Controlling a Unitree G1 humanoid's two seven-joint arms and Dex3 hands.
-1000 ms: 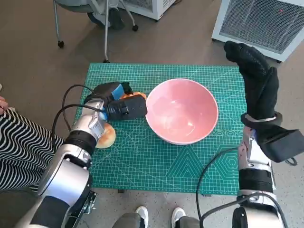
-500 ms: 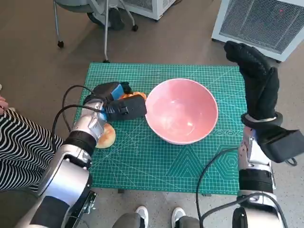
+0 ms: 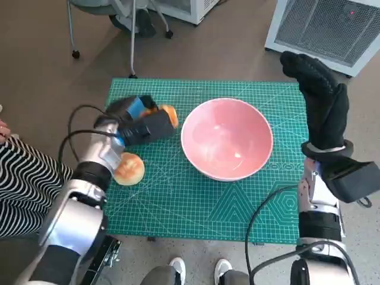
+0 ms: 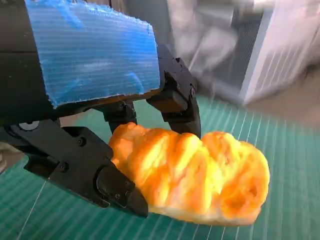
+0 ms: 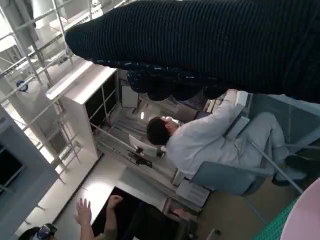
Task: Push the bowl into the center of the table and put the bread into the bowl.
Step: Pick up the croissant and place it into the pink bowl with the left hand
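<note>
A pink bowl [image 3: 227, 138] stands near the middle of the green cutting mat [image 3: 202, 202]. My left hand [image 3: 138, 122] grips a golden twisted bread [image 3: 168, 115] and holds it just above the mat, left of the bowl. In the left wrist view the bread [image 4: 195, 175] sits between the black fingers [image 4: 175, 102], lifted off the mat. A second, round bread [image 3: 129, 169] lies on the mat near my left forearm. My right hand [image 3: 320, 101], gloved, is raised upright at the mat's right edge, holding nothing, its fingers stretched.
A white grilled cabinet [image 3: 332, 29] stands beyond the table's far right corner. A chair base [image 3: 119, 24] stands behind the table. A person's striped clothing [image 3: 24, 178] shows at the left edge. Another seated person [image 5: 200, 145] appears in the right wrist view.
My left hand has lifted the twisted bread off the mat and drawn a little away from the bowl, uncovering the round bread. The bowl and the right hand have not moved.
</note>
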